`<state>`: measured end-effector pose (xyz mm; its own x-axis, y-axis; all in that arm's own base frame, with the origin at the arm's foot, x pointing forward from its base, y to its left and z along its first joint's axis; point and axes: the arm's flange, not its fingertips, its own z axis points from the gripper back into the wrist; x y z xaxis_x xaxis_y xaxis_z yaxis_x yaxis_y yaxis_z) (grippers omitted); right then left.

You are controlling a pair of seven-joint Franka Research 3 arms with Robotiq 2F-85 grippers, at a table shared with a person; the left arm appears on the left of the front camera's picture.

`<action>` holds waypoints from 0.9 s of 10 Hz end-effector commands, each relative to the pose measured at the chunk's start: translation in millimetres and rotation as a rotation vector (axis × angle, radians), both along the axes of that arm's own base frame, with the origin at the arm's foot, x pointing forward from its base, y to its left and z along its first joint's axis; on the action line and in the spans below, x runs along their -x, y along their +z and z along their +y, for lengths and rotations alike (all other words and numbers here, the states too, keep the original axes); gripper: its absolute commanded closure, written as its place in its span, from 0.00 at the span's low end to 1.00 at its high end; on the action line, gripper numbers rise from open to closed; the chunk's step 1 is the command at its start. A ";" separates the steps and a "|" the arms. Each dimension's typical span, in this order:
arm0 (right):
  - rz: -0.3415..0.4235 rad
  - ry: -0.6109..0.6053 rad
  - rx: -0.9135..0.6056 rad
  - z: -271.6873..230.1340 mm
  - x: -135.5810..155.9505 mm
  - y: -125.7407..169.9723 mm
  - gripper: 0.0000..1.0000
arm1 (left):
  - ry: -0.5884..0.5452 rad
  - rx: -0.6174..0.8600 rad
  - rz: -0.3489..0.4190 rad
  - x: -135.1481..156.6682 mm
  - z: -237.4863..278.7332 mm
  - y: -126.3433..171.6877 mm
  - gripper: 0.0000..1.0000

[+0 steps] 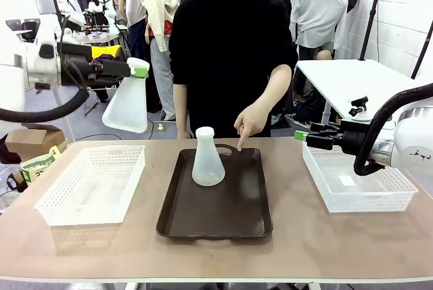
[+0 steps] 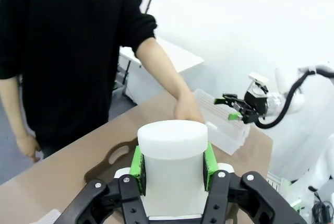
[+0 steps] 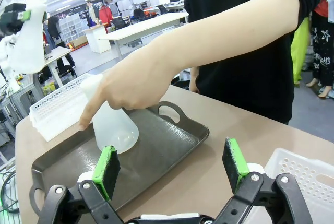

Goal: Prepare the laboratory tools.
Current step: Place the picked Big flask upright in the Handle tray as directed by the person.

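Front view: my left claw [image 1: 139, 68] pinches one flask [image 1: 126, 105] by its neck, upper left; right claw [image 1: 302, 137] spread. I'd lower it upright beside the flask on the tray [image 1: 208, 158], where the hand [image 1: 252, 125] points.

My left arm comes in level from the left, high above the tabletop's left end. Left gripper [image 1: 140, 68] points right, green pads [image 2: 138, 162] clamped on the neck of a flask [image 1: 127, 106], which hangs clear of the table. My right arm reaches in from the right, low over the right end, wrist about level. Right gripper [image 1: 302, 137] points left toward the middle, jaws wide apart, nothing between the fingers [image 3: 106, 171].
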<state>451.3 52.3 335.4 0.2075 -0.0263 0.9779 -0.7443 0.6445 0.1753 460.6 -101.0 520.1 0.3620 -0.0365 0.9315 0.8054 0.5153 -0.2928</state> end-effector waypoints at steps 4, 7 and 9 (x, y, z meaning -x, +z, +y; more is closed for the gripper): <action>0.007 0.002 0.011 0.0 -0.8 0.3 0.00 | 0.000 0.000 0.000 0.0 0.0 0.0 1.00; 0.007 0.002 0.011 0.0 -0.8 0.3 0.00 | -0.137 -0.007 -0.079 19.0 -26.0 -36.2 1.00; 0.007 0.002 0.011 0.0 -0.8 0.3 0.00 | -0.335 0.019 -0.251 46.6 -77.3 -57.5 1.00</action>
